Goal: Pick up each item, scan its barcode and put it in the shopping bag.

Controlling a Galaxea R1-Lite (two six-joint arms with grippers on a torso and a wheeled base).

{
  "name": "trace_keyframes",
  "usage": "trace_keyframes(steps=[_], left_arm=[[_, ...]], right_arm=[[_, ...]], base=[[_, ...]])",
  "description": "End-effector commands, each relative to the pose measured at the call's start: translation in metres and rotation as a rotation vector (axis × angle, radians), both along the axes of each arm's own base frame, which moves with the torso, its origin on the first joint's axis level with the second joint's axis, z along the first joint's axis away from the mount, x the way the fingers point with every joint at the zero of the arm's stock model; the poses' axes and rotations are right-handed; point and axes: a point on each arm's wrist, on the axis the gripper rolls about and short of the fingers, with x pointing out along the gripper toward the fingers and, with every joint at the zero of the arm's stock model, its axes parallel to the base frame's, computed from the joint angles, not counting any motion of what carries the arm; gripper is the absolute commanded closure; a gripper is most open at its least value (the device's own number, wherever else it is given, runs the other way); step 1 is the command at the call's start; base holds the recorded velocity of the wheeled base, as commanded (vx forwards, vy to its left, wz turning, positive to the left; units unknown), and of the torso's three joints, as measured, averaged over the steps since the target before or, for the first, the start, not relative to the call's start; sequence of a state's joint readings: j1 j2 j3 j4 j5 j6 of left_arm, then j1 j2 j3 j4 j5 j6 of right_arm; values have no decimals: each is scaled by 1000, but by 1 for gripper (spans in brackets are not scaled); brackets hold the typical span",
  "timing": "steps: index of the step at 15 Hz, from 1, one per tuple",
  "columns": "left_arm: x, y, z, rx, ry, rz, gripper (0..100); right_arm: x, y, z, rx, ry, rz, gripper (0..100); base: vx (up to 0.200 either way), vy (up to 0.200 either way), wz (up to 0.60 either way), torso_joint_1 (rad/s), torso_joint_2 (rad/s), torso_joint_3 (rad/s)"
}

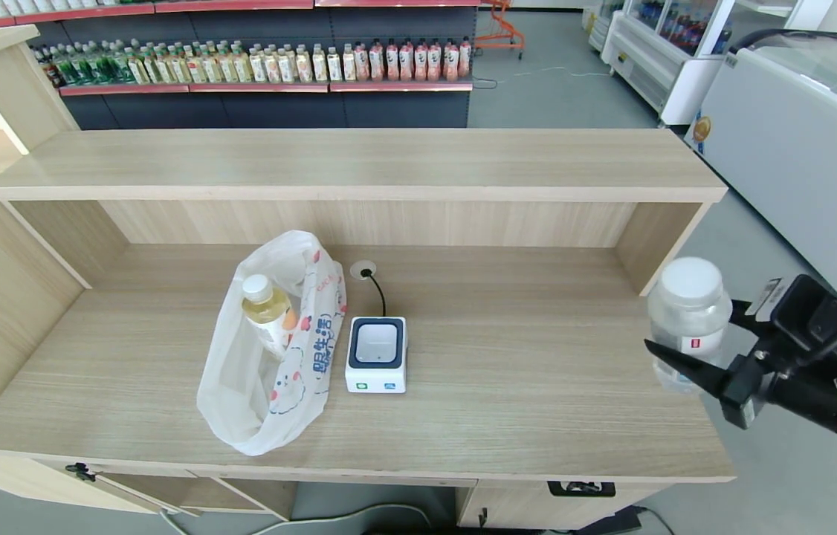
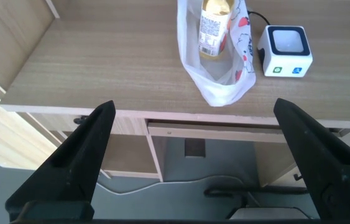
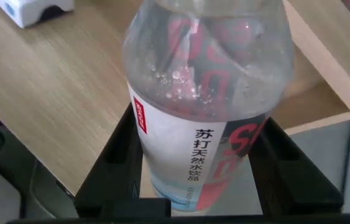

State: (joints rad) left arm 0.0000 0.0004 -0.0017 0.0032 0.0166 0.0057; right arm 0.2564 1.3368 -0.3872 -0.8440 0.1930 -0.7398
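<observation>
Gripping a clear, white-capped water bottle (image 1: 689, 308) with red-and-white label, right gripper (image 1: 697, 333) clamped round it, left gripper (image 2: 194, 109) spread apart

The clear bottle (image 3: 206, 124) wears a white label with a vertical column of dark characters, a small red tab with white characters at the label's upper edge, and large red letters wrapping round its side. The shopping bag (image 1: 233, 394) bears a column of blue characters down its front, a shorter line of red ones nearer the handle, and cartoon prints. The yellow-drink bottle (image 2: 212, 28) standing inside it has a pale label of fine print, too small to make out. The scanner (image 1: 376, 355) shows a green mark and a blue mark on its front face. A round orange sticker (image 1: 701, 128) sits on the white freezer (image 1: 797, 148).
</observation>
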Motion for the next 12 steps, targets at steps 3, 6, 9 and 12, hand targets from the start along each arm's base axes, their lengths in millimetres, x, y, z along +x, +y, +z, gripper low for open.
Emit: trace_keyframes(steps=[3, 6, 9, 12], left_arm=[[0, 0, 0, 0, 0, 0, 0], [0, 0, 0, 0, 0, 0, 0], [0, 0, 0, -1, 0, 0, 0], [0, 0, 0, -4, 0, 0, 0]], right_arm=[[6, -1, 13, -116, -119, -79, 100], [7, 0, 22, -224, -212, -29, 100], [2, 0, 34, -248, -273, -22, 100], [-6, -2, 41, -253, -311, -29, 100]], base=[[0, 0, 0, 0, 0, 0], [0, 0, 0, 0, 0, 0], [0, 0, 0, 0, 0, 0], [0, 0, 0, 0, 0, 0]])
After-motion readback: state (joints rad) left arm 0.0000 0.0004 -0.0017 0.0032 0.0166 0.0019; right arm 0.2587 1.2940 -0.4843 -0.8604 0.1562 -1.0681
